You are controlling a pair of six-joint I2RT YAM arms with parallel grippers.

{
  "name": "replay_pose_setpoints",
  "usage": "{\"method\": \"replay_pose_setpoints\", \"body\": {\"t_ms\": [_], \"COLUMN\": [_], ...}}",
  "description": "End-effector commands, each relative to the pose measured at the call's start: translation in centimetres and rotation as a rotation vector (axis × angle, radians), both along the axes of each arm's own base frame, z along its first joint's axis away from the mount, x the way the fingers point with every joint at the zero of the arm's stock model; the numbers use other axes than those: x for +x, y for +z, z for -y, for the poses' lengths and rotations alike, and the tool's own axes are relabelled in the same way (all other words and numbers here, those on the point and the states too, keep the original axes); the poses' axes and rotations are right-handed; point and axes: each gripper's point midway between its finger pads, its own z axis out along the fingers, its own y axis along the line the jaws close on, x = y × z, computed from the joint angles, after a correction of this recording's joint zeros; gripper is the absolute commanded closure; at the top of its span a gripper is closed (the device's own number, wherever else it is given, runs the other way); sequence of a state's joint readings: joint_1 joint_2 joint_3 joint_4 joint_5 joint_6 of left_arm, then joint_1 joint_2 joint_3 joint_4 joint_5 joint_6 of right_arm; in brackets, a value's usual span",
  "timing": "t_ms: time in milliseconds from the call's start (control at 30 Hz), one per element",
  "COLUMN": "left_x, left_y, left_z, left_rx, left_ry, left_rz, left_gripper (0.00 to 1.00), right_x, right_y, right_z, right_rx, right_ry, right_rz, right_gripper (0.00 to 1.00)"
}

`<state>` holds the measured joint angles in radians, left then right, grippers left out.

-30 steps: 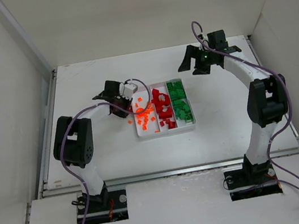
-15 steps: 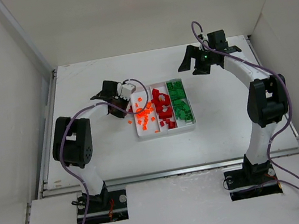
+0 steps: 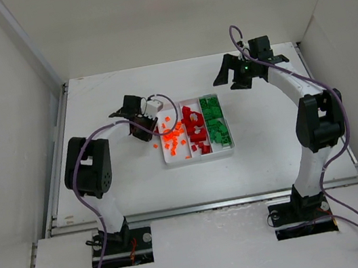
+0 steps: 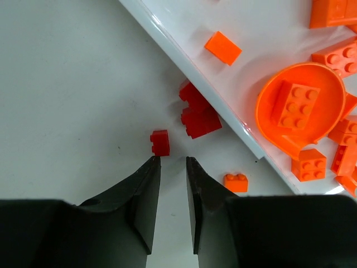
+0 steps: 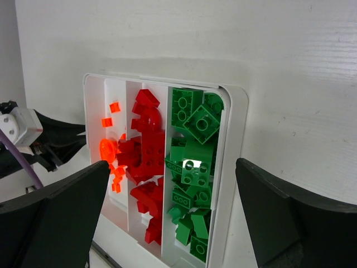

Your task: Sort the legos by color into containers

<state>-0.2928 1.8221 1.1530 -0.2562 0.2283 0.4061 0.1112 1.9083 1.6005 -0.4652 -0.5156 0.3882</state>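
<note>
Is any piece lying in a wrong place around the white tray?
Yes. A few dark red plastic bricks and one small orange brick lie on the white table, just outside the white plastic tray, against its wall.

The tray (image 5: 93, 103) is plain white, as is the table (image 4: 67, 84). Its three compartments show bright orange legos (image 4: 311, 164), dark red legos (image 5: 146, 151) and green legos (image 5: 195, 167), all solid-coloured with no pattern. A round dish piece (image 4: 268, 114) is the same bright orange. Loose on the white table are a small dark red brick (image 4: 160, 142), a dark red cluster (image 4: 198, 114) and one orange brick (image 4: 236, 182). The left gripper (image 4: 173, 162) and right gripper (image 5: 173, 164) are black, the cables (image 3: 97, 135) are purple, and the arms (image 3: 291, 84) are white with black joints.
</note>
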Motion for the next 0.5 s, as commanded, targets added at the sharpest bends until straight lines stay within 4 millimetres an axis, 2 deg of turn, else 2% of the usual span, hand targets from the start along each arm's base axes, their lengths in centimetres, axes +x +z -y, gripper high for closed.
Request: {"method": "replay_pose_setpoints", "body": {"t_ms": [0,367,433,467], "left_x": [1.2,2.1,1.9,1.9], "left_y": [0.7,0.2,0.0,0.0], "left_z": [0.4,0.1,0.3,0.3], "left_rx": [-0.016,0.004,0.008,0.008], "left_ry": [0.000,0.033,0.039,0.040], "left_rz": [0.008,0.014,0.014,0.014], "left_gripper": [0.77,0.80,0.80,0.76], "right_x": [-0.1,0.1,0.2,0.3], "right_y": [2.6,3.1,2.6,3.0], "right_z": [0.4,0.4,0.4,0.3], "right_rx": [-0.005,-0.004,-0.005,-0.004], "right_ry": [0.000,0.000,0.000,0.000], "right_rz": [0.071,0.082,0.073,0.082], "right_gripper": [0.00,0.00,0.00,0.00]}}
